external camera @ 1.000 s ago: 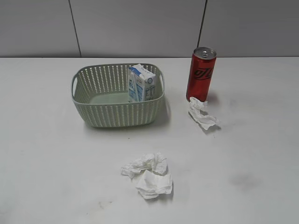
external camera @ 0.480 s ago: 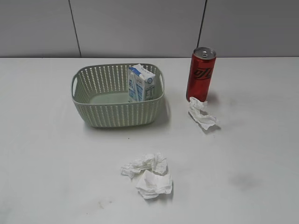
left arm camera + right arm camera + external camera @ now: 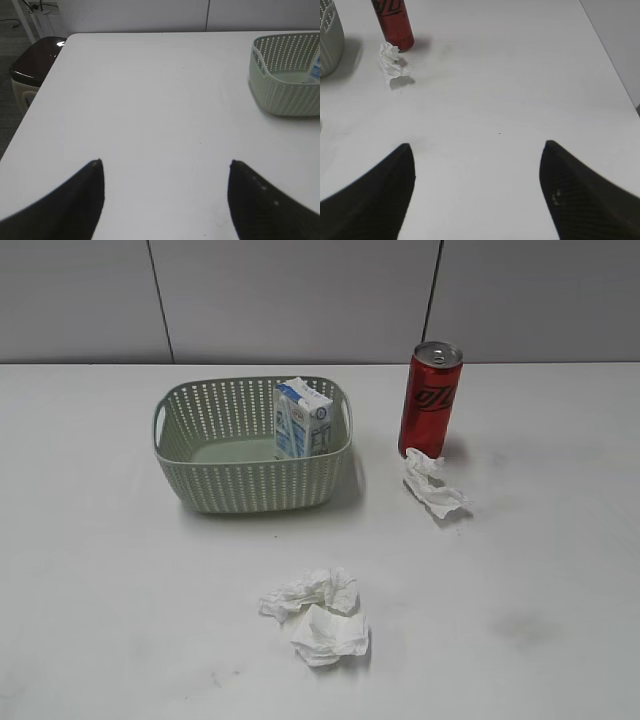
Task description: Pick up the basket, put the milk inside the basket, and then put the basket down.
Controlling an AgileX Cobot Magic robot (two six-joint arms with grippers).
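Note:
The sage-green basket (image 3: 250, 485) stands on the white table, left of centre at the back. The white and blue milk carton (image 3: 305, 418) stands upright inside it, against its right side. In the left wrist view the basket (image 3: 280, 92) is at the far right, with a sliver of the milk (image 3: 316, 70) at the frame edge. The basket's edge (image 3: 329, 35) shows at the top left of the right wrist view. My left gripper (image 3: 165, 162) is open and empty over bare table, well away from the basket. My right gripper (image 3: 477, 145) is open and empty. Neither gripper shows in the exterior view.
A red soda can (image 3: 430, 398) stands right of the basket, with a crumpled tissue (image 3: 432, 485) in front of it. Both show in the right wrist view: the can (image 3: 394, 22) and the tissue (image 3: 392, 62). Two crumpled tissues (image 3: 318, 615) lie at the front centre. A dark bin (image 3: 32, 67) stands past the table's left edge.

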